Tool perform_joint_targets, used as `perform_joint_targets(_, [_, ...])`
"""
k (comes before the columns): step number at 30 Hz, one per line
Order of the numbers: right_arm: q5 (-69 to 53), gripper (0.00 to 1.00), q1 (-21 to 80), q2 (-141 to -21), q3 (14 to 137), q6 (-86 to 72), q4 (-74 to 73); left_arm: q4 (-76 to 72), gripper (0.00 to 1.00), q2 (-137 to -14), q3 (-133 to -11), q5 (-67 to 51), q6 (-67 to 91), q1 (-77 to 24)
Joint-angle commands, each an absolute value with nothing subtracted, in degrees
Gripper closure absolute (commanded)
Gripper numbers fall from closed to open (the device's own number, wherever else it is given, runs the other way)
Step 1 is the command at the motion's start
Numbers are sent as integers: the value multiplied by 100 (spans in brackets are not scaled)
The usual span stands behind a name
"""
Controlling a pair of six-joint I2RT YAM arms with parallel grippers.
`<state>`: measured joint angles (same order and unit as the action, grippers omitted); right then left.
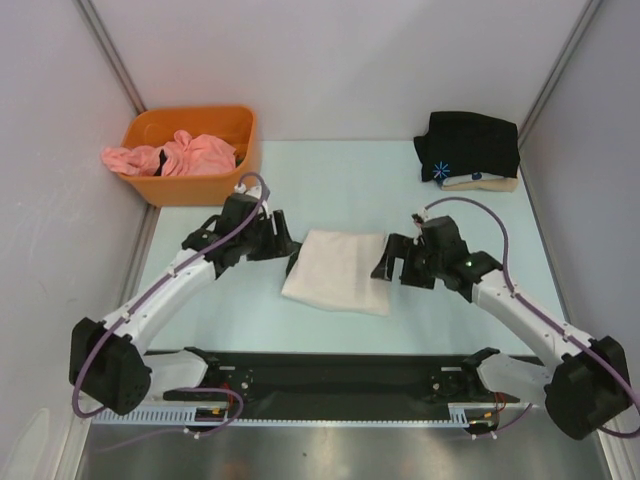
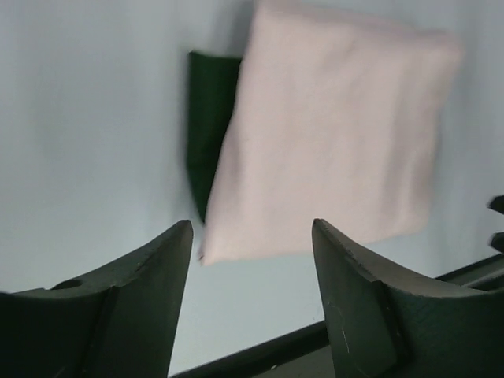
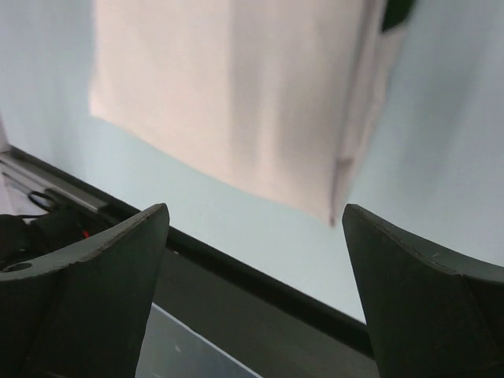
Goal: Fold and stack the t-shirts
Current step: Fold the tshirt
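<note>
- Mid-bench point(image 1: 330, 195): one folded cream t-shirt point(image 1: 338, 270).
- Far right: two stacked, black t-shirt point(image 1: 470, 145) on beige t-shirt point(image 1: 482, 184).
- Far left: pink cloth point(image 1: 185, 155), one bin point(image 1: 190, 113).
- left fingers point(image 2: 150, 268), right fingers point(image 3: 118, 244): wide, empty.

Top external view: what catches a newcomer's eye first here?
A folded cream t-shirt lies centred on the table, flanked by the left gripper and right gripper, both open. Far left, an orange bin holds crumpled pink shirts; far right, a folded black t-shirt tops a beige shirt.

No words, brands or numbers can be read anywhere; the only sign is a small blue starburst mark point(image 1: 440, 168) on the black t-shirt point(image 1: 475, 143), well right of the orange bin point(image 1: 200, 190).
</note>
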<state>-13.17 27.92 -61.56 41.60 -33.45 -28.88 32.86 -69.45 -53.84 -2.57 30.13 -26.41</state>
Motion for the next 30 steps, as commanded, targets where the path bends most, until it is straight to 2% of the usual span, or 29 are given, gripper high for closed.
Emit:
perform_joint_targets(1, [-1784,3,2751,-6651,4744,-3287,-2085,2418,33,-7329,-5581,-1078,3067,-2786])
perform_joint_targets(5, [-1969,3,2576,-7915,5325,-3182,-1591,1855,38,-8067,-5590,-1494,3305,-2970])
perform_joint_targets(9, [-1380,2,2198,-8349,5626,-2831,-2163,2398,40,-8166,-5660,-1205,3139,-3006])
perform_joint_targets(14, [-2600,0,1347,-8542,4940,-2672,-935,3618,37,-7402,-5880,-888,2690,-2988])
perform_joint_targets(18, [-3304,0,1099,-9130,4746,-2646,-239,4226,35,-6655,-6003,-538,2392,-2988])
perform_joint_targets(22, [-3638,1,1116,-9999,4676,-2707,377,4824,34,-6013,-6030,-195,2145,-2945])
perform_joint_targets(30, [-3911,6,1608,-10687,4439,-3119,1485,4825,36,-5063,-5344,-131,1836,-2532])
